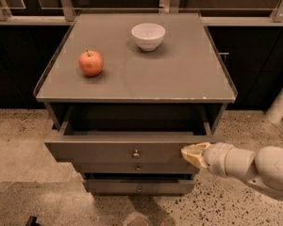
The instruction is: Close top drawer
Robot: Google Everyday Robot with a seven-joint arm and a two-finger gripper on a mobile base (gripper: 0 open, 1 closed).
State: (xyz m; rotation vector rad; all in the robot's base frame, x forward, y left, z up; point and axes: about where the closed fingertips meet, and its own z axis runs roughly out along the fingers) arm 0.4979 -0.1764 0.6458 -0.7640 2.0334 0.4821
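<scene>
The top drawer [99, 150] is a wide grey-brown drawer with a small round metal knob [136, 153] at its centre. It stands partly pulled out from the cabinet, and its inside is dark. My gripper [189, 154] reaches in from the right and its tan tip is against the right part of the drawer's front panel. Two shorter drawer fronts [137, 186] with like knobs sit below.
On the cabinet top [179, 74] lie a red apple [90, 62] at the left and a white bowl [148, 36] at the back. Speckled floor [19, 140] surrounds the cabinet. A white post [280, 102] stands at the right. Dark cabinets line the back.
</scene>
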